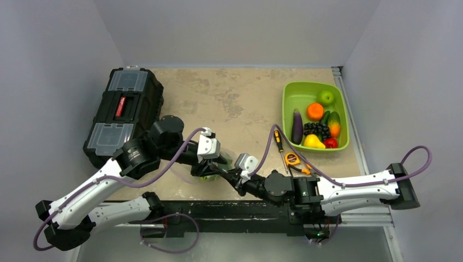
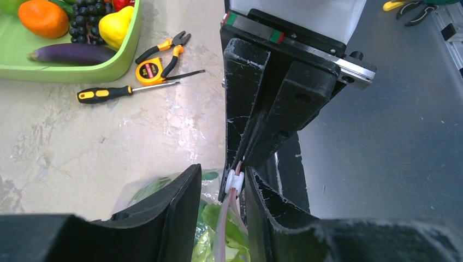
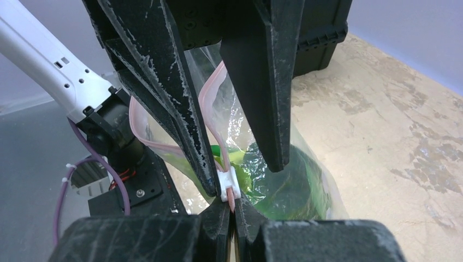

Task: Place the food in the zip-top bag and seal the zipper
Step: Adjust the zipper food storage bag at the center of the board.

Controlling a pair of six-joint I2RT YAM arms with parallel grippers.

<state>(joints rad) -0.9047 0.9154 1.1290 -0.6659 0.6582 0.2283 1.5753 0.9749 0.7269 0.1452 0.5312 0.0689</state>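
Note:
The zip-top bag [image 3: 306, 180] hangs between both grippers near the table's front edge [image 1: 206, 173]. The food [image 3: 284, 191], leafy greens, lies inside it and also shows in the left wrist view [image 2: 218, 234]. My right gripper [image 3: 233, 206] is shut on the end of the pink zipper [image 3: 210, 93], just below its white slider [image 3: 228, 183]. Above the slider the two pink sides stand apart. My left gripper [image 2: 223, 170] is open, its fingers [image 3: 180, 109] on either side of the zipper, with the slider [image 2: 233, 183] close to the right-hand finger [image 2: 273, 218].
A black toolbox [image 1: 124, 114] stands at the back left. A lime-green bin [image 1: 289, 98] with fruits and an eggplant sits at the back right. A screwdriver [image 1: 279, 143], a tape measure [image 1: 292, 159] and pliers [image 1: 303, 168] lie in front of the bin.

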